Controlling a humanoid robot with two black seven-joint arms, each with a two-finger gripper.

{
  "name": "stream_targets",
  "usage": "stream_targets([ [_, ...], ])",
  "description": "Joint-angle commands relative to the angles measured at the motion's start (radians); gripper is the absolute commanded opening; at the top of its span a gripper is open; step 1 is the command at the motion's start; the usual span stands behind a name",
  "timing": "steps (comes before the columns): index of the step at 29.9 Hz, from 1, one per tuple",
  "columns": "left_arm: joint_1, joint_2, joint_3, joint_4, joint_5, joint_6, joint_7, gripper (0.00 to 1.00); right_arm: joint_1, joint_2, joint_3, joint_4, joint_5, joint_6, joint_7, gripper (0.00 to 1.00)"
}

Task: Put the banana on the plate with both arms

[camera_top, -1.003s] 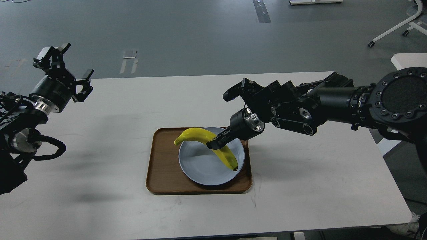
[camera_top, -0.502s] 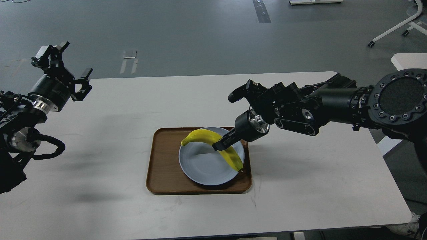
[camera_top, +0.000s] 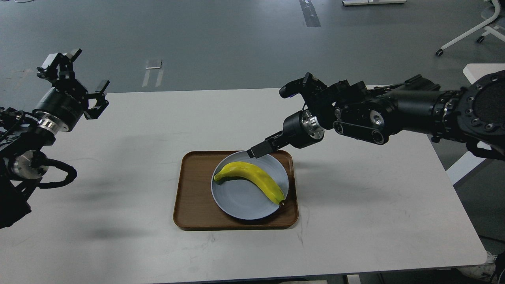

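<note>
The yellow banana lies on the pale blue-grey plate, its greenish stem end to the left and its dark tip at the plate's right rim. My right gripper hangs just above the plate's far edge. It is clear of the banana and holds nothing, and I see its fingers side-on as one dark bar. My left gripper is raised far to the left over the table's back left corner, with its fingers spread open and empty.
The plate sits in a rectangular brown wooden tray at the middle of the white table. My right forearm reaches across the table's back right. A chair base stands on the floor behind.
The right gripper has let go of the banana and moved up and back. The banana now lies flat on the plate. The left arm has hardly moved.
</note>
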Motion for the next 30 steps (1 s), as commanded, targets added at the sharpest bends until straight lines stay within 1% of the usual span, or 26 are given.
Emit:
stream_targets([
  [1, 0.002, -0.002, 0.001, 0.000, 0.000, 0.000, 0.000, 0.98, -0.068, -0.144, 0.173, 0.007, 0.033, -0.002, 0.000, 1.00],
  [2, 0.002, -0.002, 0.001, 0.000, 0.000, 0.000, 0.000, 0.98, -0.093, -0.169, 0.215, 0.009, 0.048, -0.002, 0.000, 1.00],
  [3, 0.002, -0.003, 0.001, 0.000, 0.000, 0.000, 0.000, 0.98, -0.143, -0.215, 0.303, 0.006, 0.085, -0.002, 0.000, 1.00],
  [4, 0.002, -0.005, 0.003, 0.000, 0.000, 0.000, 0.000, 0.98, -0.171, -0.232, 0.351, 0.007, 0.105, -0.002, 0.000, 1.00],
  [5, 0.003, -0.008, 0.006, 0.000, 0.002, 0.000, 0.000, 0.98, -0.235, -0.266, 0.446, 0.007, 0.152, -0.001, 0.000, 1.00],
  [7, 0.003, -0.011, 0.007, 0.000, 0.002, 0.000, 0.000, 0.98, -0.305, -0.298, 0.535, 0.003, 0.200, -0.002, 0.000, 1.00],
  [8, 0.003, -0.014, 0.007, 0.000, 0.002, 0.000, 0.000, 0.98, -0.373, -0.320, 0.613, 0.004, 0.249, -0.001, 0.000, 1.00],
  [9, 0.008, -0.016, 0.009, -0.006, 0.005, 0.000, 0.000, 0.98, -0.439, -0.332, 0.688, 0.006, 0.301, 0.004, 0.000, 1.00],
  [11, 0.017, -0.017, 0.011, -0.009, 0.009, 0.000, 0.000, 0.98, -0.533, -0.337, 0.779, 0.009, 0.370, 0.002, 0.000, 1.00],
  [15, 0.026, -0.037, 0.017, -0.006, 0.015, 0.000, 0.000, 0.98, -0.667, -0.337, 0.913, 0.015, 0.503, 0.004, 0.000, 1.00],
  [17, 0.037, -0.040, 0.024, -0.006, 0.021, 0.000, 0.000, 0.98, -0.716, -0.329, 0.960, 0.015, 0.574, 0.005, 0.000, 1.00],
  [20, 0.045, -0.051, 0.038, -0.006, 0.035, 0.000, 0.000, 0.98, -0.757, -0.326, 0.985, 0.018, 0.620, 0.006, 0.000, 1.00],
  [24, 0.060, -0.072, 0.041, -0.008, 0.041, 0.000, 0.000, 0.98, -0.803, -0.323, 0.987, 0.053, 0.621, 0.012, 0.000, 1.00],
  [30, 0.060, -0.078, 0.041, -0.008, 0.041, 0.000, 0.000, 0.98, -0.813, -0.315, 0.990, 0.058, 0.621, 0.012, 0.000, 1.00],
])
